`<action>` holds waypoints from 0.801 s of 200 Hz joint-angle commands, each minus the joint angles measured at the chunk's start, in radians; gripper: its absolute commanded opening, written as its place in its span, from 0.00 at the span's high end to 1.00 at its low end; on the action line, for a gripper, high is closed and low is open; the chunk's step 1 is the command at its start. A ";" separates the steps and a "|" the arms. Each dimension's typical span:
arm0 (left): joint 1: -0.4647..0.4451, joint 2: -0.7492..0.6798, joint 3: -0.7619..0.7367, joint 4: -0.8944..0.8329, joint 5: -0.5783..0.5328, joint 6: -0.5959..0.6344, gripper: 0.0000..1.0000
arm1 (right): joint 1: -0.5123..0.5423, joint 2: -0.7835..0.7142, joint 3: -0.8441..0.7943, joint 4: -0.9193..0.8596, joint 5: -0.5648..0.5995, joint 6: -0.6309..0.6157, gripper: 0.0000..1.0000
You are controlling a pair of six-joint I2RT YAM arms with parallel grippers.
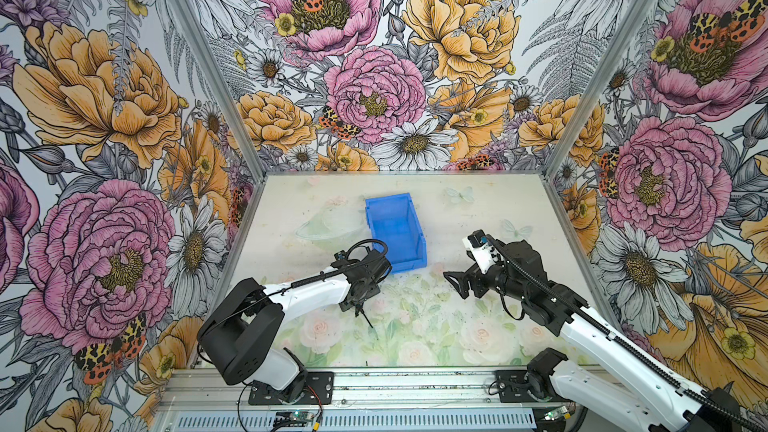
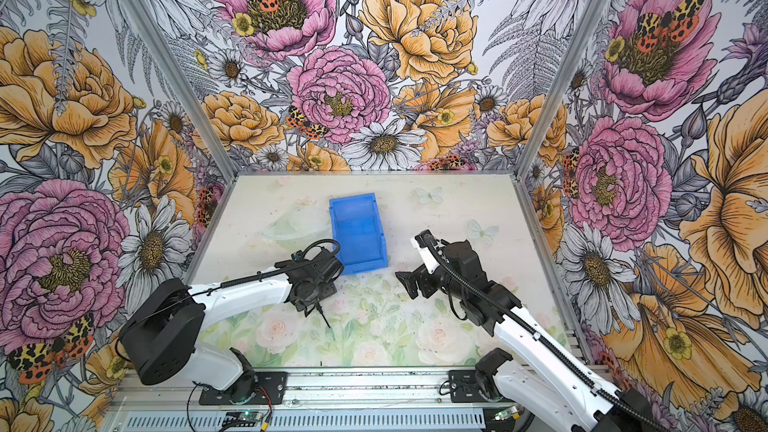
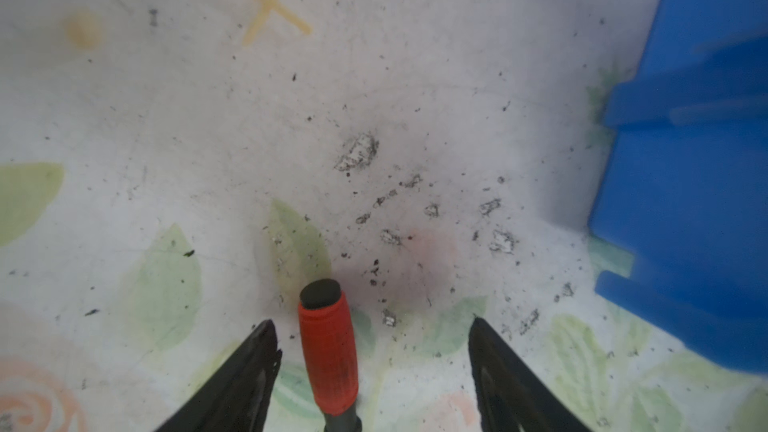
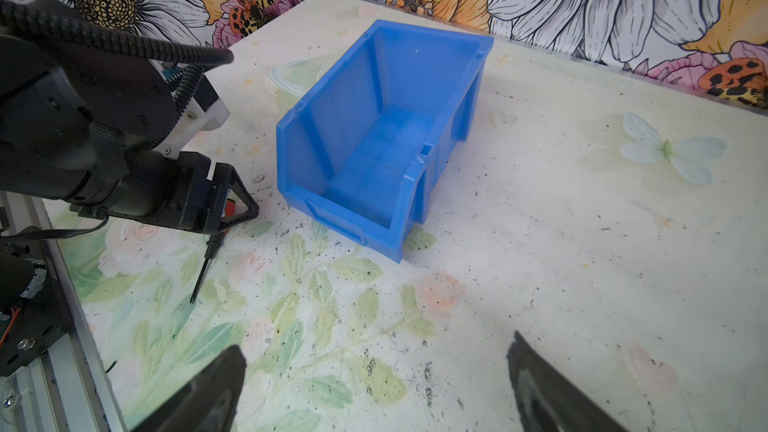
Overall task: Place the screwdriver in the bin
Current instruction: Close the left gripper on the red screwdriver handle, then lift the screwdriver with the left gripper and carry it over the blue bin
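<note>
The screwdriver lies flat on the floral mat, its red-orange handle between the fingers of my left gripper. The jaws stand open around the handle, one finger close to it and the other well apart. Its thin dark shaft pokes out toward the front rail in both top views and in the right wrist view. The blue bin stands upright and empty just behind the left gripper. My right gripper hovers open to the right of the bin, holding nothing.
A metal rail with both arm bases runs along the mat's front edge. Flowered walls enclose the back and both sides. The bin's outer wall is close beside the left gripper.
</note>
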 commanded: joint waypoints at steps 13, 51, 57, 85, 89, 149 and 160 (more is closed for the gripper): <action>0.001 0.039 0.037 -0.005 0.012 0.017 0.35 | 0.009 0.003 -0.006 0.025 0.007 -0.006 0.00; -0.002 0.060 0.038 -0.003 0.007 0.013 0.46 | 0.009 0.009 0.006 0.029 0.024 -0.012 0.01; -0.004 0.061 0.036 -0.003 0.005 0.014 0.48 | 0.010 0.008 0.008 0.031 0.021 -0.013 0.01; -0.006 0.069 0.021 -0.004 0.006 0.009 0.53 | 0.009 -0.004 0.010 0.031 0.030 -0.014 0.01; -0.007 0.070 0.018 -0.004 0.006 0.006 0.55 | 0.009 -0.007 0.008 0.032 0.030 -0.014 0.01; -0.038 0.036 -0.011 -0.003 -0.003 -0.019 0.73 | 0.009 -0.050 -0.006 0.032 0.030 -0.006 0.00; -0.047 0.025 -0.009 -0.004 -0.011 -0.008 0.77 | 0.009 -0.056 -0.004 0.032 0.030 -0.005 0.00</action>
